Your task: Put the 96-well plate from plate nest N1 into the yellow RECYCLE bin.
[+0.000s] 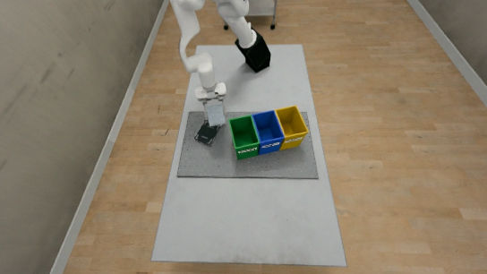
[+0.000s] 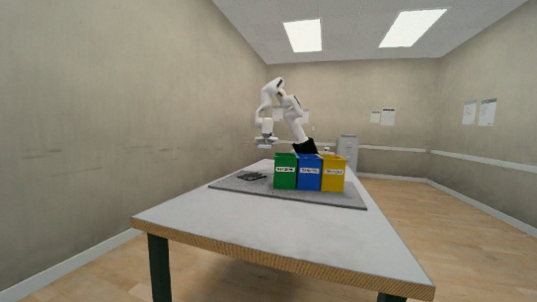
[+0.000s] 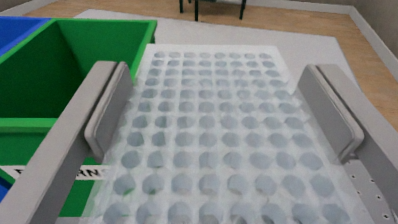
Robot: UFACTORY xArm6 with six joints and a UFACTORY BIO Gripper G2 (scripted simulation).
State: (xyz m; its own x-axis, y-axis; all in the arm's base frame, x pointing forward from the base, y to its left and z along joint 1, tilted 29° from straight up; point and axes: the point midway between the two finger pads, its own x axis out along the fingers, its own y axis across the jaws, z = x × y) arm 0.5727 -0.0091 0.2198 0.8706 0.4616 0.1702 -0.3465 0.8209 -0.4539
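Observation:
The clear 96-well plate (image 1: 216,118) (image 2: 265,146) (image 3: 206,150) is between the two fingers of my gripper (image 1: 215,107) (image 2: 266,142) (image 3: 220,110), which is shut on it and holds it roughly level in the air. The black plate nest (image 1: 207,134) (image 2: 252,176) is empty, below and just in front of the held plate. The yellow bin (image 1: 292,144) (image 2: 334,183) stands upright at the right end of the row. Its inside looks empty. It is not seen in the wrist view.
The green bin (image 1: 247,155) (image 2: 284,183) (image 3: 30,145) stands upright nearest the held plate, and the blue bin (image 1: 270,150) (image 2: 309,183) (image 3: 17,31) stands upright between green and yellow. The three bins stand side by side on the grey perforated board (image 1: 197,166) (image 2: 234,190).

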